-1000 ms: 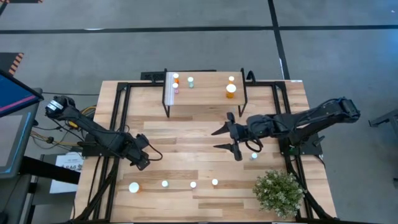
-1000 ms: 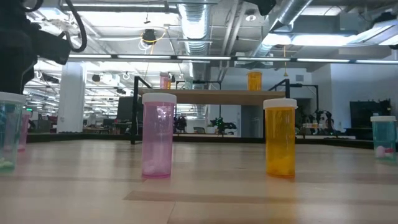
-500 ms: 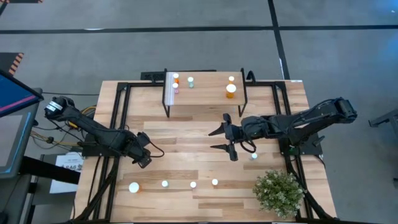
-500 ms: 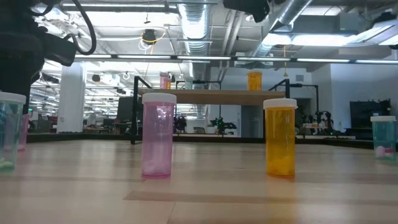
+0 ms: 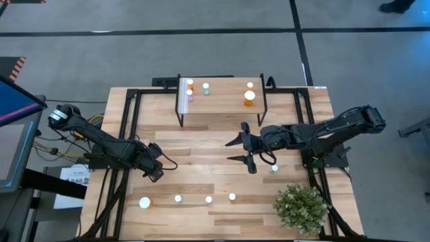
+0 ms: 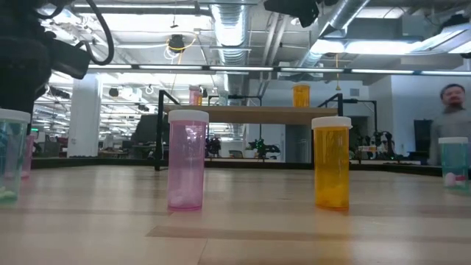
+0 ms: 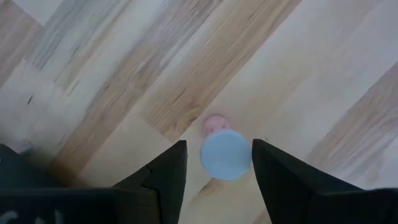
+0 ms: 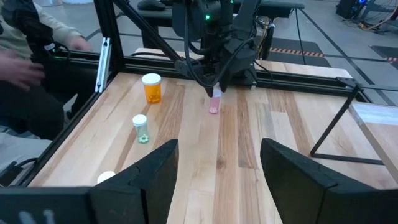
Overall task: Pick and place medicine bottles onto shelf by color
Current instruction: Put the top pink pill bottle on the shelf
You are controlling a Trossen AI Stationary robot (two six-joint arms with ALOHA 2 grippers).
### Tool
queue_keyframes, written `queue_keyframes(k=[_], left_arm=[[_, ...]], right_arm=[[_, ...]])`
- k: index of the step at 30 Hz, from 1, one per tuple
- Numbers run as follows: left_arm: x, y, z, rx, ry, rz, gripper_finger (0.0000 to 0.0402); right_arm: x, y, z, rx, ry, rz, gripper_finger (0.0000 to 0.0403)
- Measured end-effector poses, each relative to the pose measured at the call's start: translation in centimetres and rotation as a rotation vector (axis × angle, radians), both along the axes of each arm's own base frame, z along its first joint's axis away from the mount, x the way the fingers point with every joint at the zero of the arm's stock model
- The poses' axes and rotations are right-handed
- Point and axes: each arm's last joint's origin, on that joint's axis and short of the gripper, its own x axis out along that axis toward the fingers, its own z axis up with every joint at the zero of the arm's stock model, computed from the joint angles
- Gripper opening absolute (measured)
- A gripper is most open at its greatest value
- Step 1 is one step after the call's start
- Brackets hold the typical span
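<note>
While the left gripper (image 7: 214, 163) hangs over a small pink medicine bottle (image 7: 225, 154) standing on the tabletop (image 5: 201, 151), its fingers flank the white cap without visibly touching it. The right gripper (image 5: 238, 150) hovers mid-table with fingers spread wide, empty, before the shelf (image 5: 218, 101), which carries several bottles.

Left arm (image 5: 101, 142): dark jointed links, black cable being looped near wrist, pale striped band being shown at elbow. Right arm (image 5: 322, 131): same dark, matte finish. Right gripper (image 5: 240, 151): two black tapering fingers (image 8: 142, 180), flat-faced, angular. Left gripper (image 7: 214, 171): matching black wedge-shaped fingers (image 7: 163, 176).
</note>
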Motion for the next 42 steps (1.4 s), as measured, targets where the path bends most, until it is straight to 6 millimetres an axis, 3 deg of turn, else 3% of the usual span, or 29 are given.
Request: queue_keyframes(k=[18,31,42], left_arm=[[0.00,-0.01,0.00,-0.004,0.000,0.010,0.0166],[-0.01,-0.02,0.01,-0.010,0.001,0.014,0.0103],[-0.02,-0.01,0.87,-0.020,-0.026,-0.004,0.0100]], right_arm=[[-0.01,0.00,0.01,0.002,0.000,-0.001,0.0249],[-0.01,0.00,0.00,0.001,0.000,0.000,0.0249],[-0.02,0.00,0.01,-0.001,0.000,0.001,0.0249]])
